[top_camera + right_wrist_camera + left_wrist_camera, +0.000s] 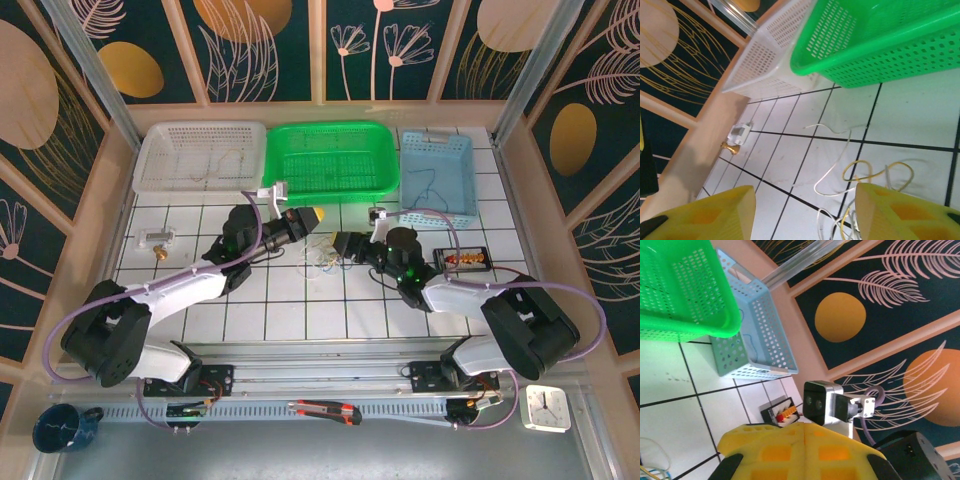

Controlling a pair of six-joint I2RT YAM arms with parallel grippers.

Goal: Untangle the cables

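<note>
— What's lying on the tiled table (pixel 300 310)?
— Thin cables (pixel 322 258), loose between the left pincer (pixel 316 215) and the right pincer (pixel 340 243). Beyond both pincers, a row: white basket (pixel 200 128), green basket (pixel 330 127), blue basket (pixel 468 170).

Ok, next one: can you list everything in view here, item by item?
cables: one loose clump, white and yellow strands, table centre
white basket: one, far edge, left
green basket: one, far edge, middle
blue basket: one, far edge, right
thin dark cord: one, inside the blue basket
small white and brass part: one, left side of the table
black box: one, orange and red bits on top, right side
utility knife: one, black and red, near rail
clock: one, white, near right corner
mug: one, dark blue, near left corner
left gripper: yellow fingers, shut
right gripper: yellow fingers, open, above the cables
</note>
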